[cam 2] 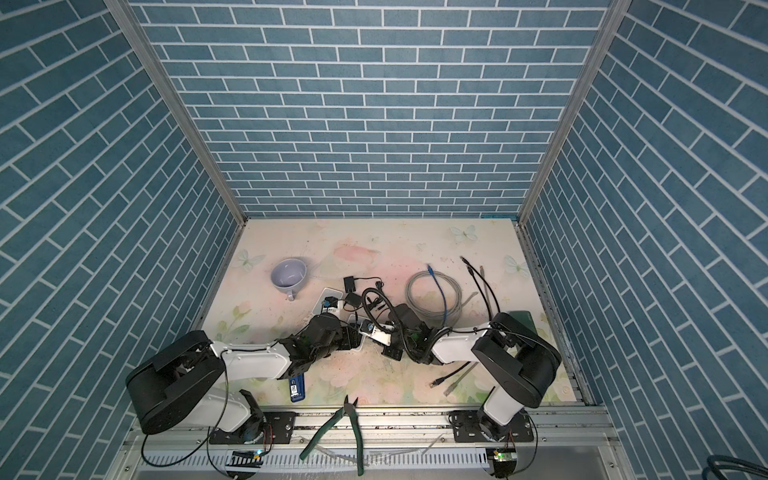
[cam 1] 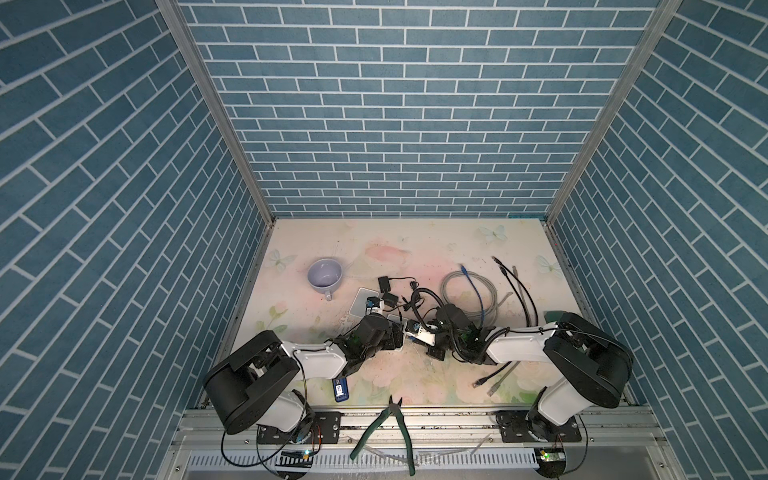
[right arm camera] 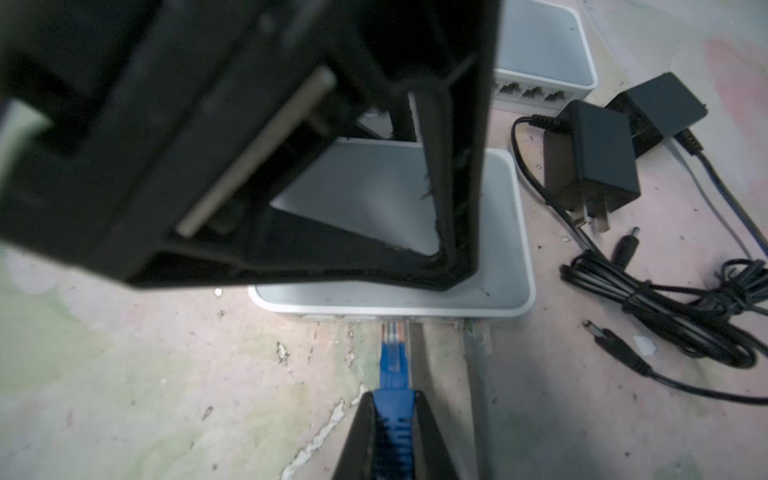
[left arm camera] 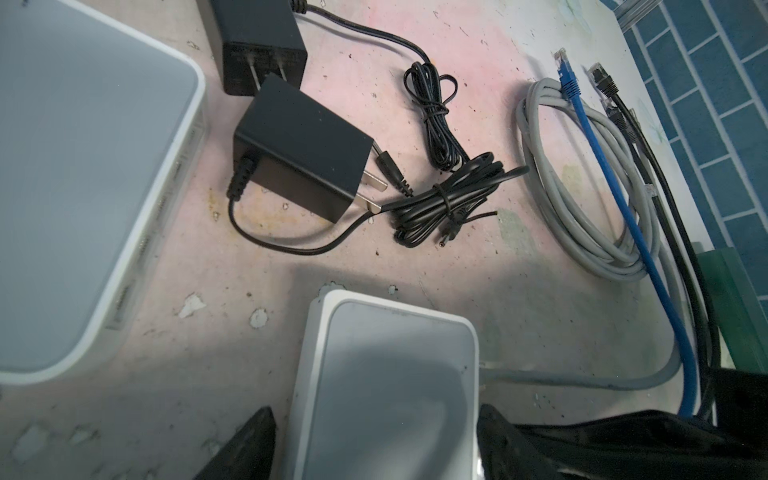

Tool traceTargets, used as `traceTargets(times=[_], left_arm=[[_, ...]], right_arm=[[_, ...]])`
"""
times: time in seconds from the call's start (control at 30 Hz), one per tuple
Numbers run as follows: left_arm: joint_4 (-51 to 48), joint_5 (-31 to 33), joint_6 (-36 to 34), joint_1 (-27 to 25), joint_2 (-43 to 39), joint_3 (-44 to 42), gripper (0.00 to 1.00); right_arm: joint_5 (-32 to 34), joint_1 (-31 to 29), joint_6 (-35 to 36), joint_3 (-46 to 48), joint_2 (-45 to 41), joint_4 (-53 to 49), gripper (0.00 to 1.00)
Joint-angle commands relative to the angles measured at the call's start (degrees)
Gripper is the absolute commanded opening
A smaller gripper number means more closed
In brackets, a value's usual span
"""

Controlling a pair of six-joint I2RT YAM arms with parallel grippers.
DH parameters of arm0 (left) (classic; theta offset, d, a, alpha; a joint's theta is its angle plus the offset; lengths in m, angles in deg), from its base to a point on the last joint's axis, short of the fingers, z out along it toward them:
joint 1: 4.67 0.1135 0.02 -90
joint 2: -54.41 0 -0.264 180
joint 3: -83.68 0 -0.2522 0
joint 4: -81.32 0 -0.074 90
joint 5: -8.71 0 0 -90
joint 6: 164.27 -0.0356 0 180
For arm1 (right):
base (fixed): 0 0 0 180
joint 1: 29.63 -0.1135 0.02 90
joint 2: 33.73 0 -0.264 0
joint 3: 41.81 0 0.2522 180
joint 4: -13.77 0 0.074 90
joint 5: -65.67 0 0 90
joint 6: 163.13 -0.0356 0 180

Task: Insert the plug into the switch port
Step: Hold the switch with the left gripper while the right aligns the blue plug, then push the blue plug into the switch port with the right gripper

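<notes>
The insertion step is in hand: the right tool (right arm camera: 393,399) is clamping the blue plug (right arm camera: 392,365), whose clear tip is meeting a port (right arm camera: 392,321) on the white switch (right arm camera: 503,291) lying on the counter (right arm camera: 124,374). Next, probably a straight, level push. The left tool (left arm camera: 376,432) is straddling the switch; whether it is gripping is unclear.

My right gripper (right arm camera: 392,397) was black; the plug (right arm camera: 392,361) blue with a clear tip; the switch (right arm camera: 503,232) white with a pale grey top. Power adapters (left arm camera: 299,153) black; coiled cable (left arm camera: 530,137) grey; cup (cam 1: 324,274) lilac; pliers (cam 1: 372,432) green-handled. Walls (cam 1: 395,104) bore a blue brick pattern with white joints; the table (cam 1: 436,241) a pastel floral print with butterflies.
</notes>
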Motion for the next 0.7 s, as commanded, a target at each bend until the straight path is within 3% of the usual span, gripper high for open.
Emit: traceTargets(times=[0.0, 0.67], left_arm=[[-1.7, -1.1, 0.4, -0.5, 1.2, -1.1, 0.77], [3.2, -4.0, -0.4, -0.9, 6.3, -0.5, 0.72]], right_arm=[[-0.8, -0.2, -1.1, -0.2, 0.5, 3.0, 0.0], [-0.2, -0.2, -6.0, 0.7, 2.1, 13.4, 0.0]])
